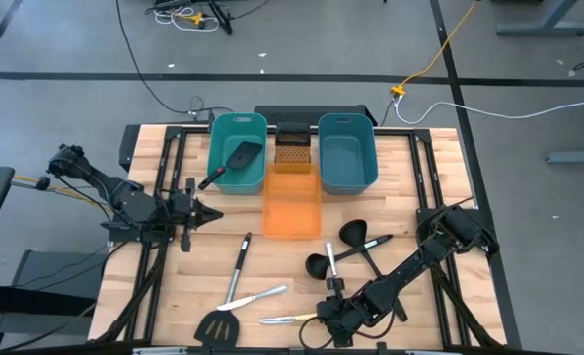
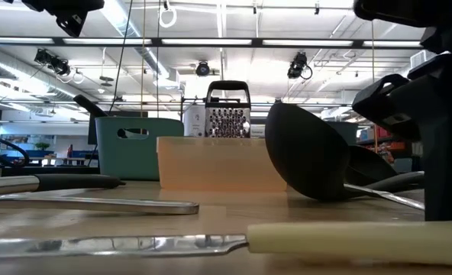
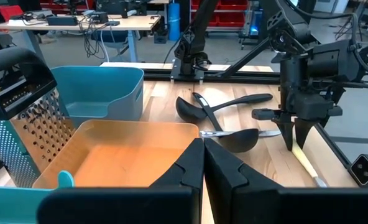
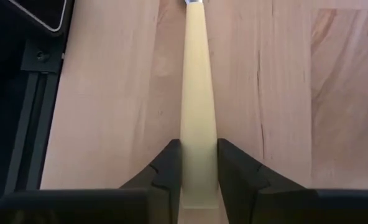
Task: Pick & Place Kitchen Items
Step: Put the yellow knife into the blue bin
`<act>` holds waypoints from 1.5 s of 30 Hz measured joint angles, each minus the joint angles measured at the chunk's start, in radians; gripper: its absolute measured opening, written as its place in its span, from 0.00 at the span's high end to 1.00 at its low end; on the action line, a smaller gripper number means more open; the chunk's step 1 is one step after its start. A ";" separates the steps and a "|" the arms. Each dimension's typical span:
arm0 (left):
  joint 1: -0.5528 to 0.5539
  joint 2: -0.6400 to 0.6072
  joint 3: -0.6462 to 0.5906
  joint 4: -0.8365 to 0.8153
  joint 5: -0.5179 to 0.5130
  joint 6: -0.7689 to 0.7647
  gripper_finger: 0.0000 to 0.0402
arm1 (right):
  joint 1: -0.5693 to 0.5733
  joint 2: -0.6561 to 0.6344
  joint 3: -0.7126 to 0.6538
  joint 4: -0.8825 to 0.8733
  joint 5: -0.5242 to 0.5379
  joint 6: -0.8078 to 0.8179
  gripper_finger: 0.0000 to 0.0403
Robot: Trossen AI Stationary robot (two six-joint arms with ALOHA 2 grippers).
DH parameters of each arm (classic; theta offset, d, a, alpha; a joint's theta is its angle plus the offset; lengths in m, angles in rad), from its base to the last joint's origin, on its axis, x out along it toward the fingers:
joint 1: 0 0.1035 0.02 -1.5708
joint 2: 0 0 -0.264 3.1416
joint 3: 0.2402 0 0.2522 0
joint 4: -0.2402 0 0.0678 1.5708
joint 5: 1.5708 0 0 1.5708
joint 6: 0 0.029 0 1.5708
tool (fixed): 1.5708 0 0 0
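The cream-handled knife (image 1: 287,319) lies flat near the table's front edge, with its blade toward the left. My right gripper (image 4: 198,152) is down on the handle's free end and shut on it. My left gripper (image 3: 202,146) hangs shut and empty over the table's left side (image 1: 208,212), pointing toward the tubs. Two black ladles (image 1: 356,234) lie behind the right gripper. A black slotted spatula (image 1: 218,325) and a silver knife (image 1: 253,298) lie at front left. Another spatula (image 1: 238,158) rests in the left teal tub. My right gripper pinches the cream handle (image 4: 198,124) near its free end, one finger (image 4: 168,162) on each long side. The fingers slant down from the table's right, in line with the knife. The knife lies flat on the wood (image 2: 356,237).
An orange tub (image 1: 292,202) stands mid-table, with two teal tubs (image 1: 346,148) and a metal grater (image 1: 292,146) behind it. The table's front edge runs right beside the right gripper. Bare wood lies between the tubs and the utensils.
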 joint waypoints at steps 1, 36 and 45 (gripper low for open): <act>0.000 0.000 0.000 -0.001 0.000 0.000 0.96 | 0.000 -0.013 -0.003 -0.003 0.005 -0.006 0.79; 0.000 0.000 0.000 -0.026 -0.045 0.029 0.96 | 0.056 -0.804 -0.175 -0.252 0.573 -0.091 0.79; 0.000 0.002 0.000 -0.015 -0.053 0.035 0.96 | 0.031 -0.997 -0.596 0.172 0.669 -0.112 0.79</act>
